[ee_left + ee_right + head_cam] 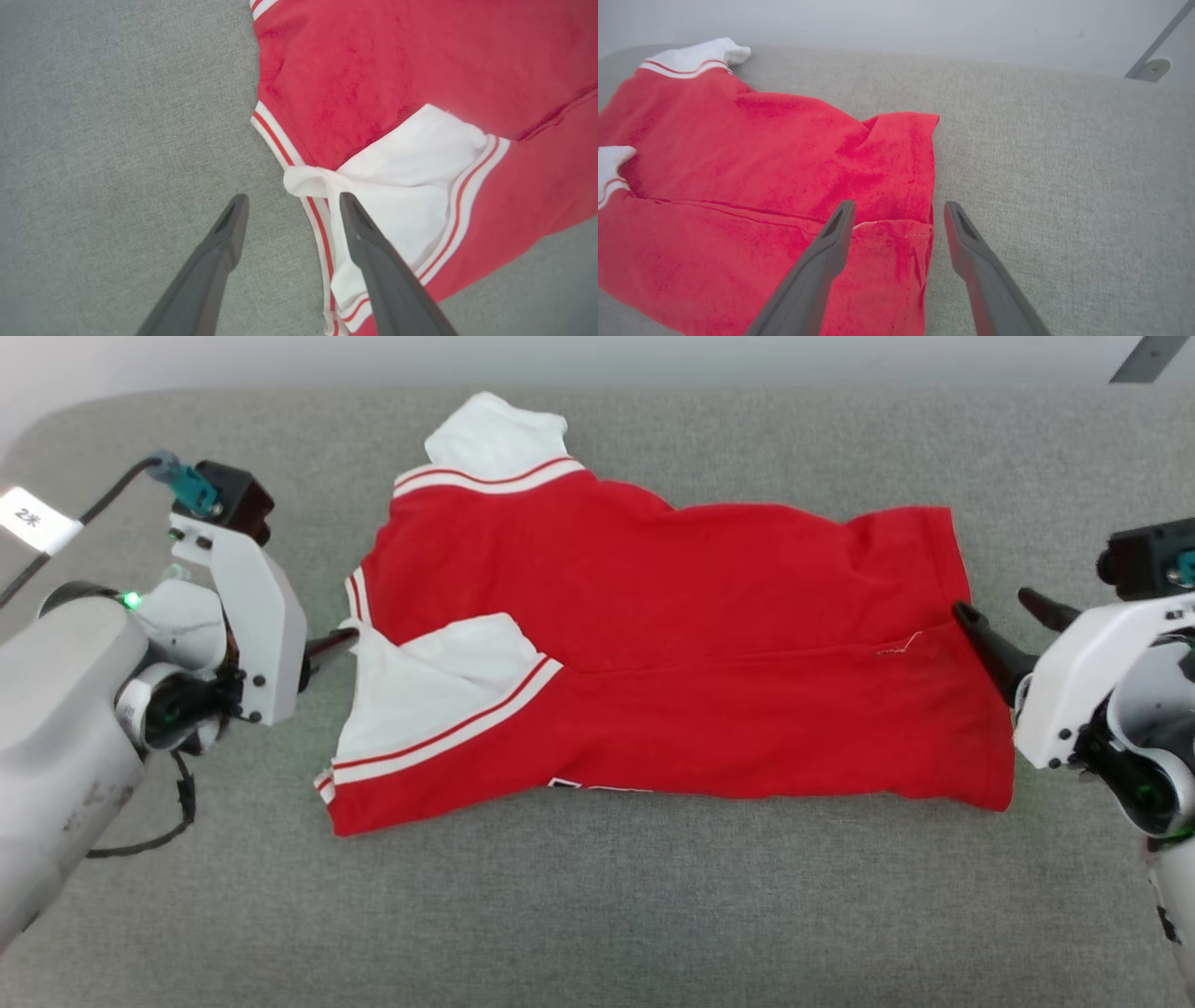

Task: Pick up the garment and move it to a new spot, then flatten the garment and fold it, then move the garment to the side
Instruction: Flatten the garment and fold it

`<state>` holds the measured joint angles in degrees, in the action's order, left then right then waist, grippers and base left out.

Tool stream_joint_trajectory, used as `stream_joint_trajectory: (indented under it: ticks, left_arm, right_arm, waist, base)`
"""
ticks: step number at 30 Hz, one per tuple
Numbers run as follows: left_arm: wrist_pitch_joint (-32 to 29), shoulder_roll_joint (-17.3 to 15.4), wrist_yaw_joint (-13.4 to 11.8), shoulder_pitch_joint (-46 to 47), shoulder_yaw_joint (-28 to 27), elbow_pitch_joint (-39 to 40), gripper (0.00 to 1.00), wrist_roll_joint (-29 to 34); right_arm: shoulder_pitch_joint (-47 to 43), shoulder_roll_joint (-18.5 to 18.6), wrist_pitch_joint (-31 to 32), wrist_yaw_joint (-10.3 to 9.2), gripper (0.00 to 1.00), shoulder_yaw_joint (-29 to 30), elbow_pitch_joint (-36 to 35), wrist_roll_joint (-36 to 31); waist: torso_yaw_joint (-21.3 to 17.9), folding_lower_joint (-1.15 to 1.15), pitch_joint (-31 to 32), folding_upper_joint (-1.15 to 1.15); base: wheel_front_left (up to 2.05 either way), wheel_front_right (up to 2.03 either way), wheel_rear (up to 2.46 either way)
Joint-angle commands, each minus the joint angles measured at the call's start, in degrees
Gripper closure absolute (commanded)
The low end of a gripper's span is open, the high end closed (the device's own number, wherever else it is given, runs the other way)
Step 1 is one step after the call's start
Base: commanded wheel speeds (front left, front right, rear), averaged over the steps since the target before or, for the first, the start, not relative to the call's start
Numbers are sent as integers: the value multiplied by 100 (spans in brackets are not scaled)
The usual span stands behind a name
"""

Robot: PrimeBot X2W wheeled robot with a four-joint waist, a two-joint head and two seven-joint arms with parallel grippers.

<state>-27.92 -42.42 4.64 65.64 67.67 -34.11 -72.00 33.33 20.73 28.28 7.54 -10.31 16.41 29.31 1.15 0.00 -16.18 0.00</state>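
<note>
The garment is a red shirt with white sleeves, lying on the grey padded surface with its lower half doubled over along its length. A strip of black print peeks out at its near edge. My left gripper is at the collar end. In the left wrist view it stands open astride the striped collar trim, with one finger over the white sleeve. My right gripper is at the hem end. It is open too, straddling the edge of the garment with nothing clamped.
The surface ends at a pale wall at the back. A metal bracket is fixed there at the far right. A black cable hangs under my left forearm. Bare grey surface stretches in front of the shirt.
</note>
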Motion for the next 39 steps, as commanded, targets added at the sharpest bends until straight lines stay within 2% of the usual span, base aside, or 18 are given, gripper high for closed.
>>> stream_joint_trajectory:
  ticks: [1, 4, 10, 15, 19, 23, 27, 33, 34, 35, 36, 39]
  left_arm:
    - [-1, -29, -47, -65, -34, 65, 0, -64]
    - [-98, -156, -270, -227, -69, 468, 0, -208]
    - [-548, -426, -931, -642, -112, 1348, 0, -699]
    - [-887, -661, -1491, -959, -18, 1797, 0, -928]
    - [-1072, -775, -1788, -1156, 42, 1910, 0, -1053]
    - [-1087, -825, -1918, -1283, 80, 1755, 0, -1083]
    - [-1110, -719, -1969, -1392, 66, 1447, 0, -1209]
    - [-989, -395, -1764, -1626, 15, 932, 0, -1431]
    - [-965, -334, -1741, -1653, -10, 841, 11, -1479]
    - [-991, -288, -1676, -1665, 14, 769, 61, -1470]
    - [-949, -245, -1598, -1667, 11, 708, 100, -1474]
    - [-949, -115, -1405, -1709, 0, 511, 100, -1543]
  right_arm:
    - [-75, 14, -97, -10, 0, 55, -75, 18]
    - [-300, 13, -547, -11, 0, 243, -410, -67]
    - [-736, -119, -1705, -10, 0, 694, -1089, -486]
    - [-1045, -387, -2445, -10, 0, 971, -1631, -957]
    - [-1225, -669, -2750, -10, 0, 1126, -1937, -1189]
    - [-1375, -877, -2793, -10, 0, 1197, -2159, -1347]
    - [-1517, -1046, -2758, -10, 0, 1312, -2323, -1412]
    - [-1690, -1207, -2617, -10, 0, 1477, -2412, -1360]
    - [-1712, -1229, -2568, -10, 0, 1515, -2434, -1369]
    - [-1757, -1263, -2477, -10, 0, 1551, -2428, -1341]
    - [-1818, -1277, -2358, -10, 0, 1553, -2408, -1319]
    - [-1994, -1319, -1928, -10, 0, 1596, -2407, -1201]
  waist:
    - [45, 0, 100, 0]
    - [62, 0, 191, 0]
    - [28, 0, 319, 0]
    - [-103, 0, 338, 0]
    - [-231, 0, 301, 0]
    - [-343, 0, 241, 0]
    - [-421, 0, 190, 0]
    - [-492, 0, 165, 0]
    - [-495, 0, 167, 0]
    - [-497, 0, 168, 0]
    - [-497, 0, 168, 0]
    - [-498, 0, 157, 0]
  base:
    - [0, 0, 0]
    - [0, 0, 0]
    - [0, 0, 0]
    - [0, 0, 0]
    - [0, 0, 0]
    - [0, 0, 0]
    - [0, 0, 0]
    - [0, 0, 0]
    - [0, 0, 0]
    - [0, 0, 0]
    - [0, 0, 0]
    - [0, 0, 0]
